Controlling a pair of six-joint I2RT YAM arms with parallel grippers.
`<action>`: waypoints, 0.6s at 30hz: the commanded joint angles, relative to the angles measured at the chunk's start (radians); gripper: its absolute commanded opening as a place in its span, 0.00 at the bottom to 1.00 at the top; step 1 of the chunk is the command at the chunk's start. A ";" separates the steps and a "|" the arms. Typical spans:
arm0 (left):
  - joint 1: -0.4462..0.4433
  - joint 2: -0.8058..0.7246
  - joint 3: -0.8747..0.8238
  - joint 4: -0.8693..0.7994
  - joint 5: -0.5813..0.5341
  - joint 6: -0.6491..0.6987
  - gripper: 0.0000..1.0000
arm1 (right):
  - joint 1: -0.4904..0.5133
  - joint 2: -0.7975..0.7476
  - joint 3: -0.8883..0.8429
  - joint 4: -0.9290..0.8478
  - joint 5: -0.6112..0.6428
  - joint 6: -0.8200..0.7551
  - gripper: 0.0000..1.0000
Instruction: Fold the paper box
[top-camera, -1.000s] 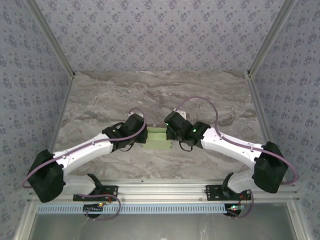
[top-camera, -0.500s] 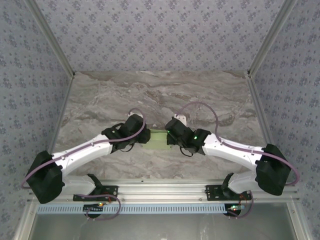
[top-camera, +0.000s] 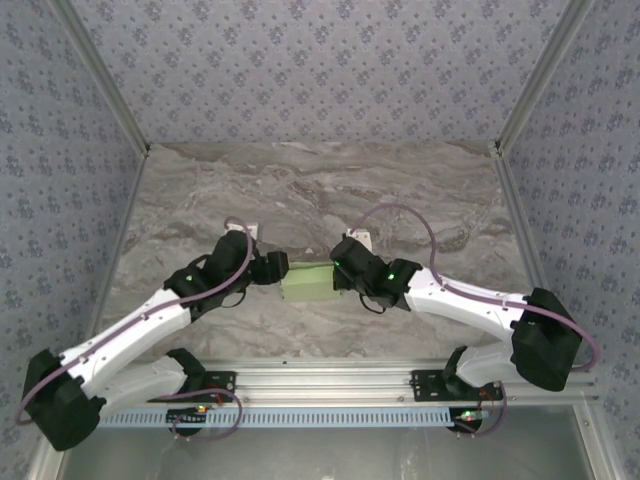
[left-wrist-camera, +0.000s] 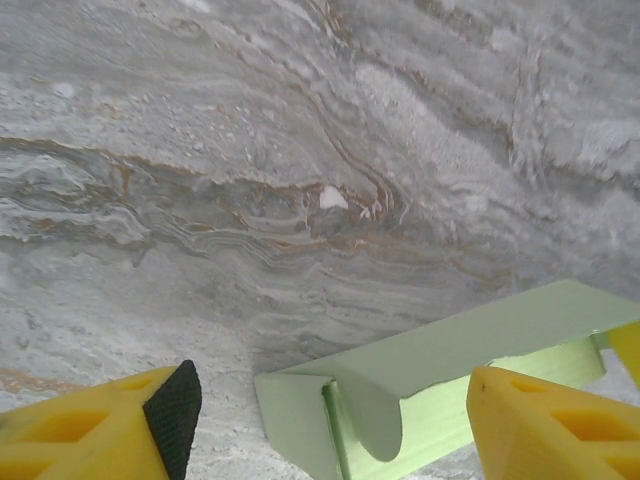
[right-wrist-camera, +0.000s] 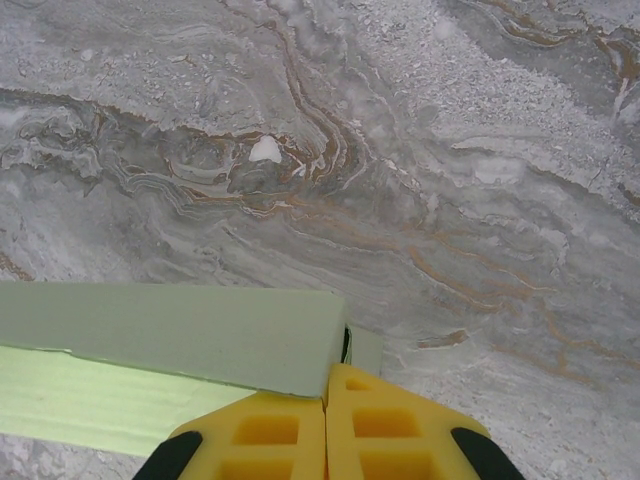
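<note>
From above, the paper box (top-camera: 308, 283) is lying on the counter (top-camera: 320, 190) between my left pincer (top-camera: 275, 268) and right pincer (top-camera: 342, 277). Through my left wrist, my jaws are standing wide open around its end, gripping nothing, so the flap (left-wrist-camera: 372, 420) may be springing loose. Through my right wrist, my pincer is sitting shut at the other end, and shoving there could be crushing the thin card.

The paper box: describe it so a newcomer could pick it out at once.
On the grey marbled table, look near the middle of its front half. There, between the left gripper and the right gripper, lies the paper box, a small, partly folded shape with raised walls. Its plain pale green stands out against the veined grey stone.
</note>
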 joint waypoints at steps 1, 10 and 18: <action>0.019 -0.045 -0.054 0.027 0.051 0.024 0.76 | 0.009 0.027 -0.008 -0.035 0.008 -0.014 0.07; 0.033 -0.026 -0.136 0.173 0.136 0.066 0.88 | 0.008 0.053 0.018 -0.038 0.001 -0.048 0.07; 0.072 -0.017 -0.158 0.188 0.149 0.089 0.87 | 0.005 0.066 0.026 -0.036 -0.008 -0.047 0.07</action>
